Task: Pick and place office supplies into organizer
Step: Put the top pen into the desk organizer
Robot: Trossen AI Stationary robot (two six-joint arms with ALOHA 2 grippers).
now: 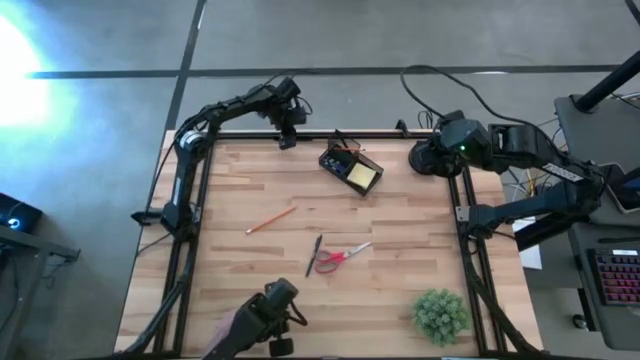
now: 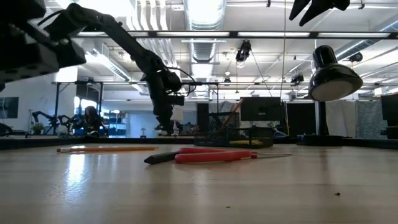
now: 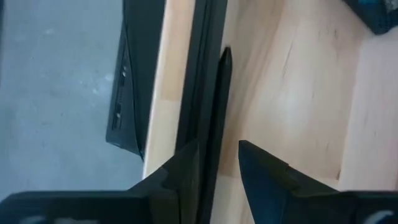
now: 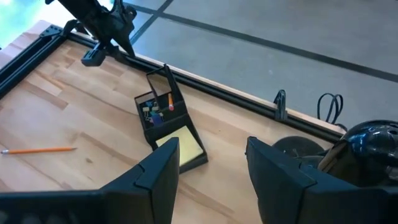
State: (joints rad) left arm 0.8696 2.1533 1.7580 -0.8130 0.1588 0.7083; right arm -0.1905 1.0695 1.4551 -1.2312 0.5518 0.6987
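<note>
Wooden table [image 1: 400, 250] is carrying the organizer [image 1: 350, 167] near its far edge; scissors [image 1: 342, 257], pen [image 1: 313, 256] and pencil [image 1: 270, 220] are lying mid-table. Left gripper [image 1: 288, 135] is hovering at the far edge, jaws narrowly parted, empty. Right gripper [image 4: 211, 168] is waiting, jaws partly open. Risk: thin pencil slipping from the jaws once picked up.

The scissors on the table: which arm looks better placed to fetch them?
Probably the left: its tool hangs over the table's far edge, whereas the right tool is high above the table's far right corner. The scissors lie mid-table.
</note>
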